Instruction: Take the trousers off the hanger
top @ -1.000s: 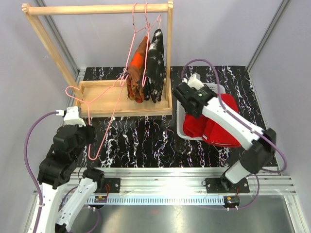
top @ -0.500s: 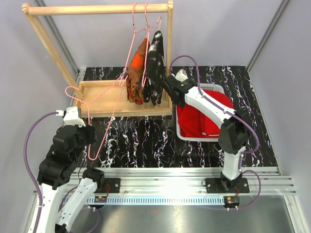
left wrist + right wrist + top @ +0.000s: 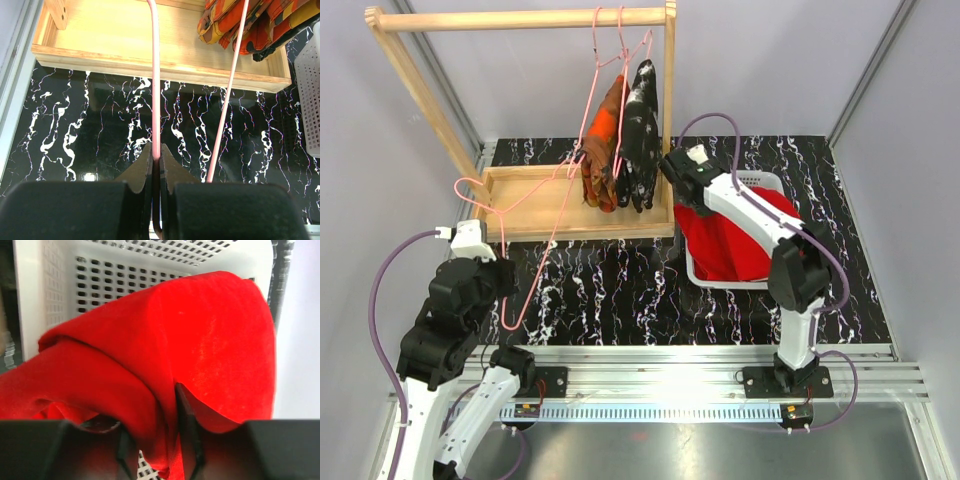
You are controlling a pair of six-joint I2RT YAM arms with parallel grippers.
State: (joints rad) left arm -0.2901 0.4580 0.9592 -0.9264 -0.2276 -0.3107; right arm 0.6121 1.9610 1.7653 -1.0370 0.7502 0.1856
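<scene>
The red trousers [image 3: 730, 240] lie in the white basket [image 3: 765, 182] at the right; my right gripper [image 3: 682, 170] is letting go of a fold of them [image 3: 165, 405] near the basket's far left corner. The orange-brown patterned trousers [image 3: 603, 140] and the black ones with white splashes [image 3: 641, 130] hang on pink hangers from the wooden rack's rail [image 3: 520, 18]. My left gripper [image 3: 505, 305] is shut on the wire of a bare pink hanger [image 3: 156, 90] that is held up in the air in front of the rack.
The wooden rack stands at the back left, its right post [image 3: 669, 110] close beside my right gripper. The basket's perforated wall [image 3: 125, 275] shows behind the red trousers in the right wrist view. The black marbled table [image 3: 620, 290] lies between the arms.
My right gripper has swung left and down with the red trousers, to the basket's far left corner by the rack post. The left arm has not moved.
</scene>
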